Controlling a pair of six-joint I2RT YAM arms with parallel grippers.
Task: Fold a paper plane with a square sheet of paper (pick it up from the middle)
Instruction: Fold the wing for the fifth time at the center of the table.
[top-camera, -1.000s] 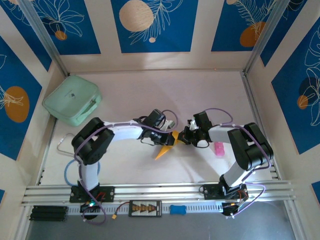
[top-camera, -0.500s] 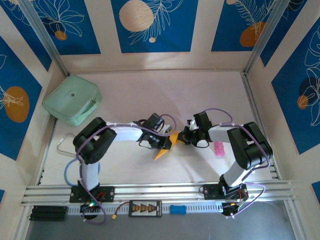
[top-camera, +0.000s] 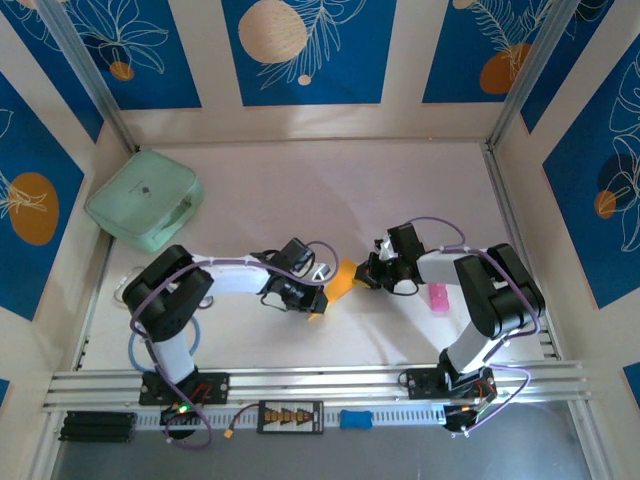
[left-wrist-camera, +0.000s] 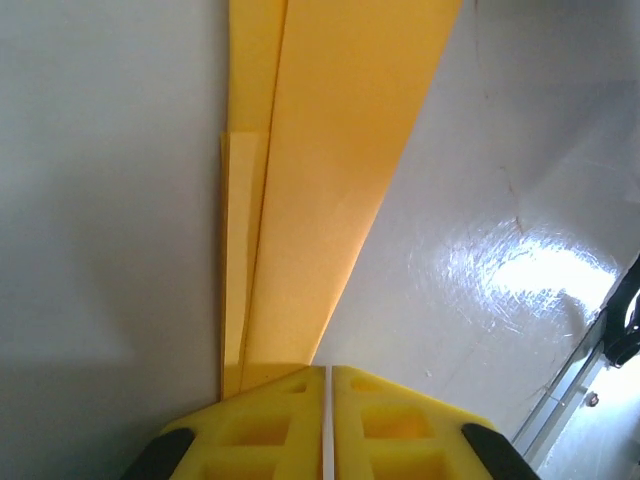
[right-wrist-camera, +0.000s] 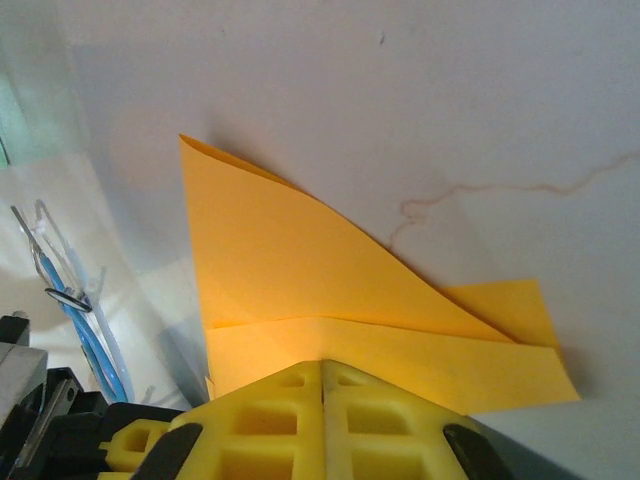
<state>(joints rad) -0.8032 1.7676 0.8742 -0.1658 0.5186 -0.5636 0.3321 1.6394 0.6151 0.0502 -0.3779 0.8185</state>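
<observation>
Top external: folded orange paper (top-camera: 341, 279) sits mid-counter (top-camera: 300, 190), between my two arms. Left wrist view: my left fingers (left-wrist-camera: 270, 440) are slightly open, with no paper between them, at the near end of the paper's long narrow strip. Right wrist view: my right fingers (right-wrist-camera: 380, 410) are pressed together, pinching the other end, where a wide flap curves away over the counter. Green case (top-camera: 145, 210) at back left. Small pink object (top-camera: 438, 298) beside my right arm, apart from the paper.
</observation>
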